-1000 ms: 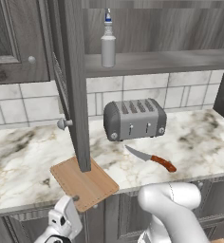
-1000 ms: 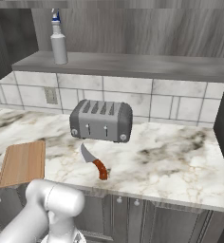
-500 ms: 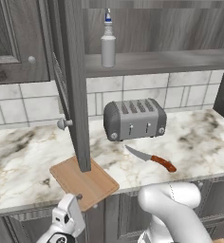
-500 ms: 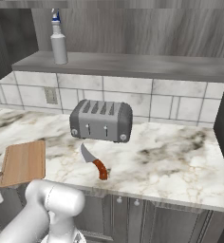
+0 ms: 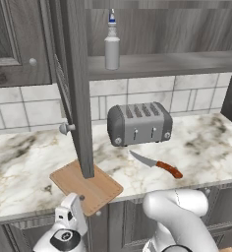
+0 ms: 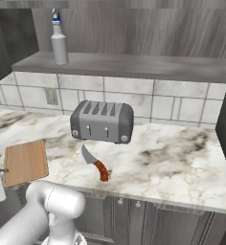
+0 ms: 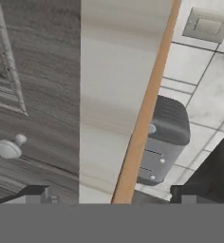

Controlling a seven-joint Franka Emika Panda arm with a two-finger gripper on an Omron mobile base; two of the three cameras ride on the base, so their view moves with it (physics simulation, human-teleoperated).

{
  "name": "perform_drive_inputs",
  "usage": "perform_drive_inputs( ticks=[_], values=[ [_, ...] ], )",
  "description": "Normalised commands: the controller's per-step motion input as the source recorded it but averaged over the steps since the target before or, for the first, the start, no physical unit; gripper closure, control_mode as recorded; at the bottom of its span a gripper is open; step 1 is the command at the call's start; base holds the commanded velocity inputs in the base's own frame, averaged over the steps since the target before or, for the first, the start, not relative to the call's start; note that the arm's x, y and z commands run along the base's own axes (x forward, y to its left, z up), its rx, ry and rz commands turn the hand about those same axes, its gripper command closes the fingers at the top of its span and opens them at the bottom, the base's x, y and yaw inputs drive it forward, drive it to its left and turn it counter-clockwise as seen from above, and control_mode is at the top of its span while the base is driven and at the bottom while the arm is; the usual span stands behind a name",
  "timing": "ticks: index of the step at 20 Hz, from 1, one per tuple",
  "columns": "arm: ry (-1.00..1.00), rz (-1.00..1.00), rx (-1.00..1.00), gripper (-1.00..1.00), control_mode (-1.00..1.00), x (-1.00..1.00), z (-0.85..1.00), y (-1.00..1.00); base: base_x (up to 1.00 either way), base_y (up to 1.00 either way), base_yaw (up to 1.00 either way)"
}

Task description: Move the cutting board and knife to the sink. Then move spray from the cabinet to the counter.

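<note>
1. Claw (image 7: 109, 201) is spread wide with the board's edge between its two dark tips (image 7: 31, 193), which rise at the bottom corners of the hand view; it hangs low in front of the table edge, just below the board.
2. Board (image 5: 86, 185) lies flat on the white marble table (image 5: 211, 142), at its front edge, with one corner jutting slightly past the edge. In the hand view the board (image 7: 144, 109) shows edge-on as a thin brown strip running up the picture.
3. Knife (image 5: 155, 164) lies on the table in front of the toaster (image 5: 139, 123), apart from the board, with its blade pointing toward the toaster and its reddish handle toward the table front. From the right base view the knife (image 6: 95, 163) sits between the toaster (image 6: 102, 121) and the table's front edge.
4. Spray bottle (image 5: 112, 42) stands upright on the grey shelf (image 5: 167, 63) of the wall cabinet, above the toaster.
5. Cabinet door (image 5: 76, 83) is swung open, its lower edge hanging over the back part of the board; its round knob (image 5: 65, 129) faces left.
6. Wall behind the table is covered in pale tiles (image 6: 134, 103), with an outlet (image 6: 51, 96) left of the toaster.
</note>
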Motion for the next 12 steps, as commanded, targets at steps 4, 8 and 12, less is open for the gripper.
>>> perform_drive_inputs(
  ticks=[4,8,12],
  values=[
    [0.09,0.1,0.0,-1.0,-1.0,0.03,-0.25,0.03,0.0,0.0,0.0],
    [0.1,0.07,0.0,1.0,-1.0,0.0,-0.16,0.09,0.0,0.0,0.0],
    [0.03,0.03,0.0,1.0,-1.0,0.0,0.0,0.0,0.0,0.0,0.0]
  ],
)
